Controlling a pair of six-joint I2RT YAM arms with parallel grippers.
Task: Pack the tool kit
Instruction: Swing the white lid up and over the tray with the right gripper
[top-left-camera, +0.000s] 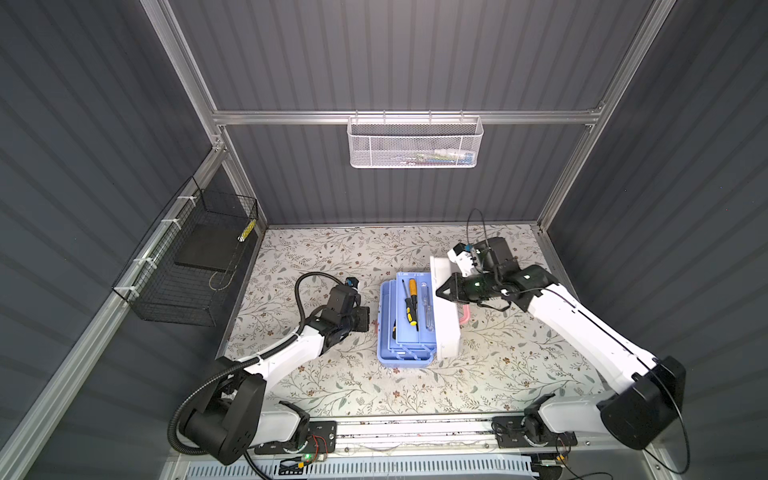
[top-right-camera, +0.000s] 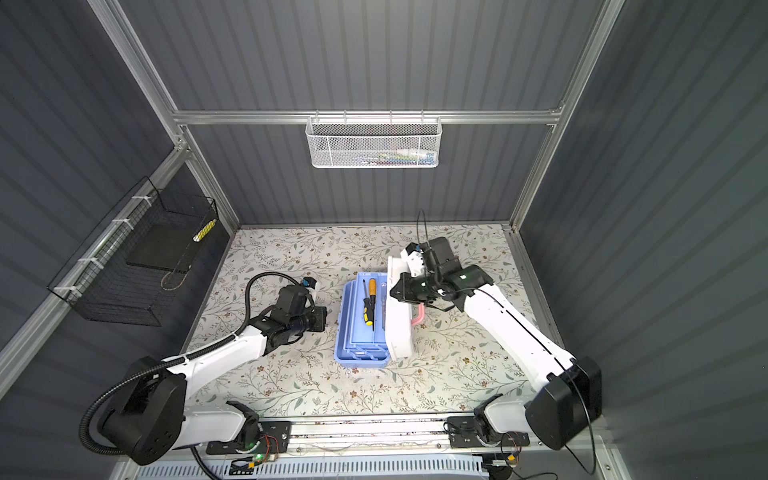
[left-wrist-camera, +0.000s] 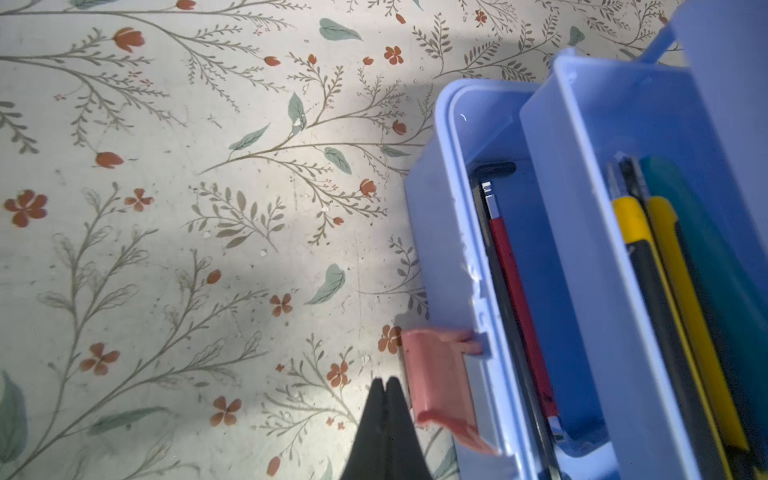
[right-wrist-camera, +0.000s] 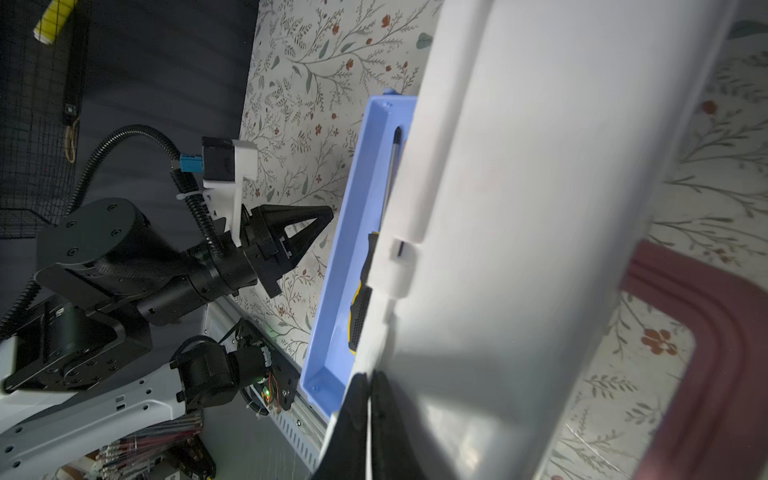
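Observation:
The tool kit lies mid-table, its light-blue base and stacked trays uncovered. The top tray holds a yellow-and-black screwdriver and a clear-handled one. The white lid stands raised along the kit's right side, its pink handle facing outward. My right gripper is shut on the lid's upper edge. My left gripper is shut and empty, just left of the base beside the pink latch. Lower levels hold a red-handled tool and yellow-black knives.
A white mesh basket holding small items hangs on the back rail. A black wire basket is fixed to the left wall, with a yellow item inside. The floral tabletop surrounds the kit.

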